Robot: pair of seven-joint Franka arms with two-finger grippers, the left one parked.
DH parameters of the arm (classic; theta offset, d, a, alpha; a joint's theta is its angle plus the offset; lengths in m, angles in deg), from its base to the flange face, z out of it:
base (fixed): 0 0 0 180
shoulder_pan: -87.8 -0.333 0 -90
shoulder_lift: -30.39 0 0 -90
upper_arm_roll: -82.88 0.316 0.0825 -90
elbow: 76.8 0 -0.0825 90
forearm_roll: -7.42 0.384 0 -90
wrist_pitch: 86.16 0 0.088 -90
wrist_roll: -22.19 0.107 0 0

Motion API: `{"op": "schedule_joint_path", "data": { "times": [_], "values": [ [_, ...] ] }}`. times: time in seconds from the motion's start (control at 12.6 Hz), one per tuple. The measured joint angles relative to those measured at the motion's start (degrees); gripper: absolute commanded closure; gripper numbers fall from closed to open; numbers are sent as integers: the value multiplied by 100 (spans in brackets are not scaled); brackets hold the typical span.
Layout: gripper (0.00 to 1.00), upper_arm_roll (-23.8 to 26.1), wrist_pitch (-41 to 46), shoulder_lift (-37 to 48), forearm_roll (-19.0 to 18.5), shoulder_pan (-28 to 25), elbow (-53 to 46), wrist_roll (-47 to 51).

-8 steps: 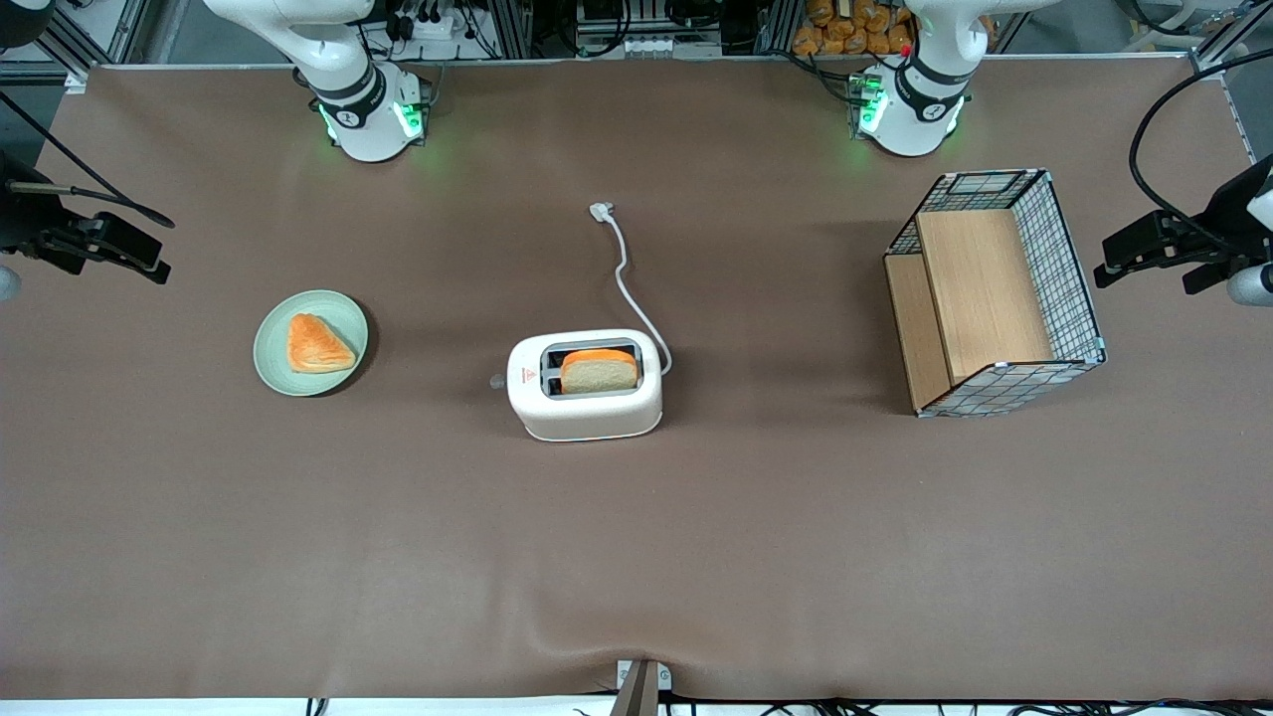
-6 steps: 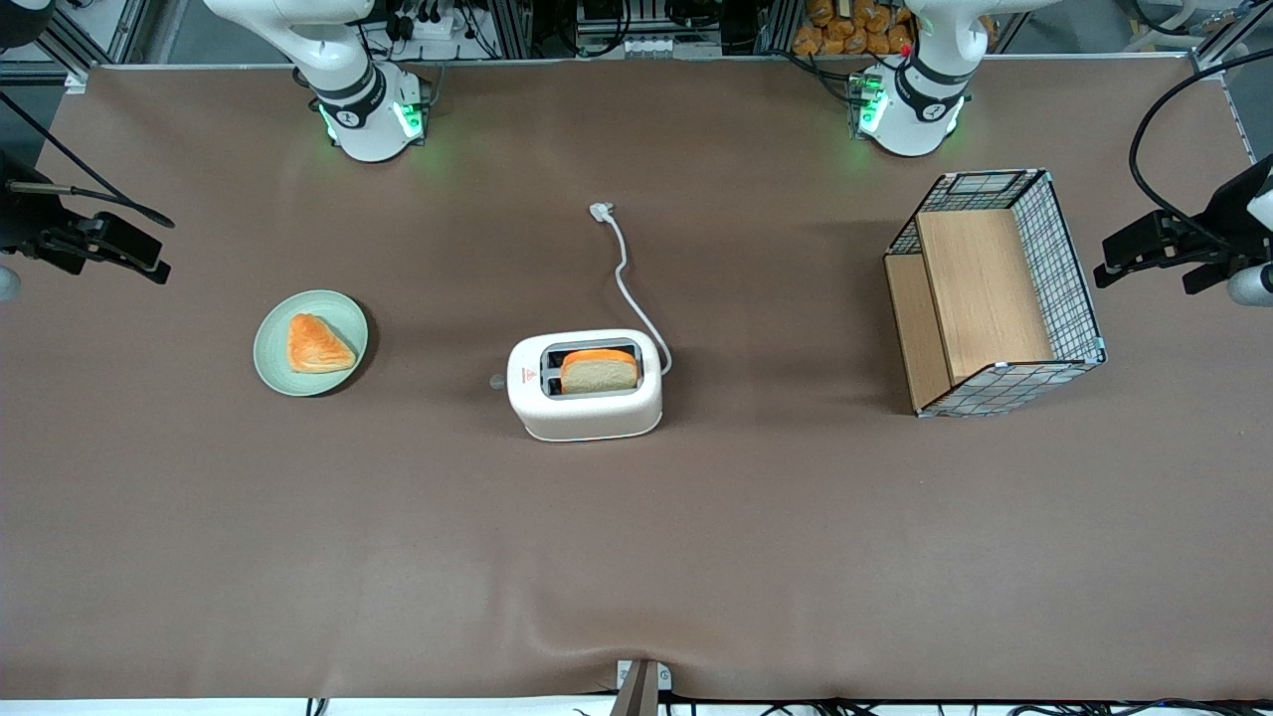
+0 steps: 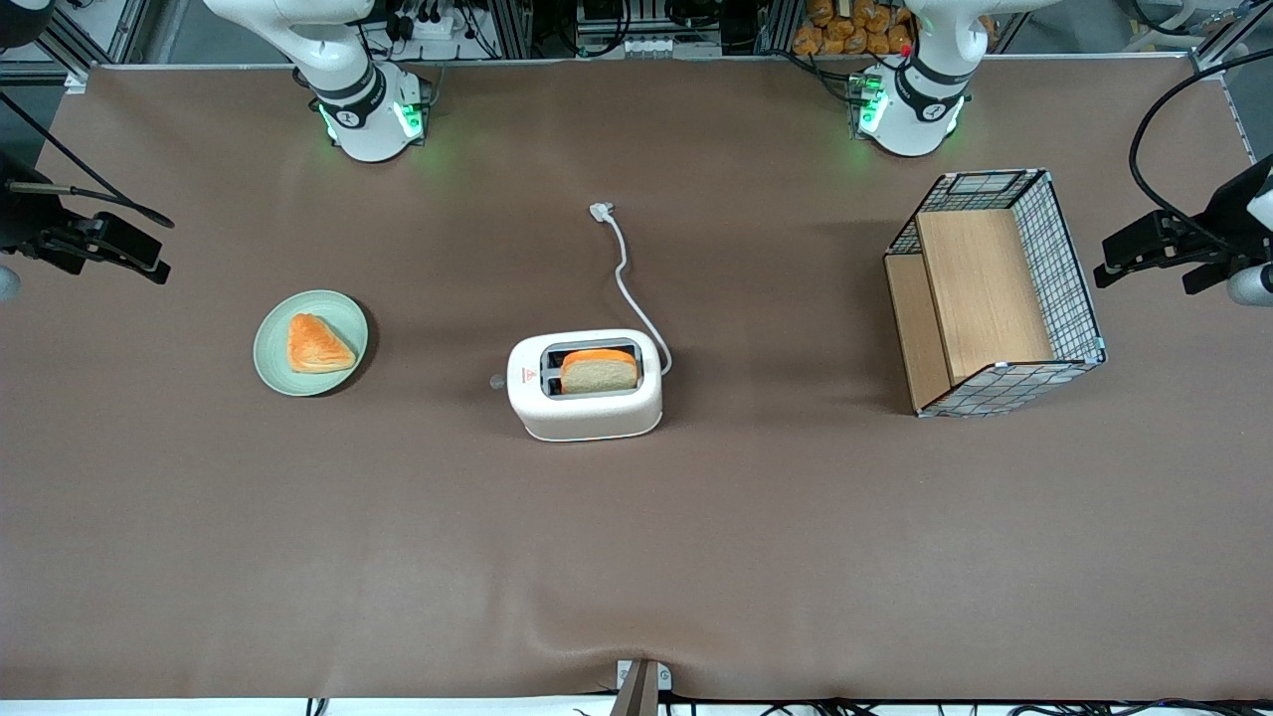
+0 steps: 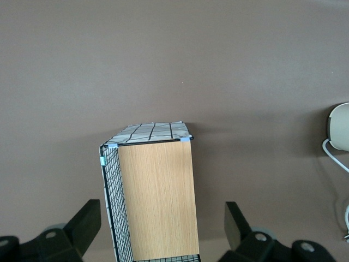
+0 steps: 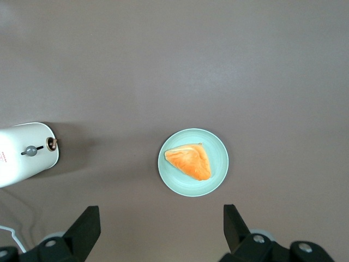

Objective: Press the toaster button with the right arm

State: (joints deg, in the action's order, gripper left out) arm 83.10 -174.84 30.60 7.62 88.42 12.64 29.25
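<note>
- My gripper [image 5: 158, 234] hung high over the table with its two black fingers [image 5: 87, 226] spread wide and nothing between them; it held nothing and touched nothing.
- From my right wrist camera, the toaster [image 5: 24, 153] sat well apart from the gripper, with the green plate [image 5: 218, 143] roughly straight ahead of the gripper.
- The toaster button [image 5: 31, 150], a small grey knob, stuck out of the toaster's narrow end, the end facing the plate, beside a small brownish dial [image 5: 52, 143].
- In the front view the toaster [image 3: 585, 386] stood mid-table, and a slice of bread [image 3: 599, 370] sat upright in the slot nearer the camera.
- Its white cord [image 3: 629, 278] trailed away from the camera across the cloth.
- The plate [image 3: 273, 353] carried one orange triangular pastry [image 3: 316, 344].
- The wire-mesh basket [image 3: 1066, 261] with wooden panels lay toward the parked arm's end of the table.
- The table [image 3: 636, 557] was covered in brown cloth; I saw the right arm [image 3: 338, 70] at its mount.
</note>
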Motion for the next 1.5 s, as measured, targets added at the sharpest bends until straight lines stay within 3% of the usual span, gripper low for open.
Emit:
{"op": "schedule_joint_path", "data": {
  "times": [1.27,1.5],
  "values": [
    [0,106,329,-177,24,-152,18,-11],
    [0,120,327,-343,452,-373,22,-8]
  ]
}}
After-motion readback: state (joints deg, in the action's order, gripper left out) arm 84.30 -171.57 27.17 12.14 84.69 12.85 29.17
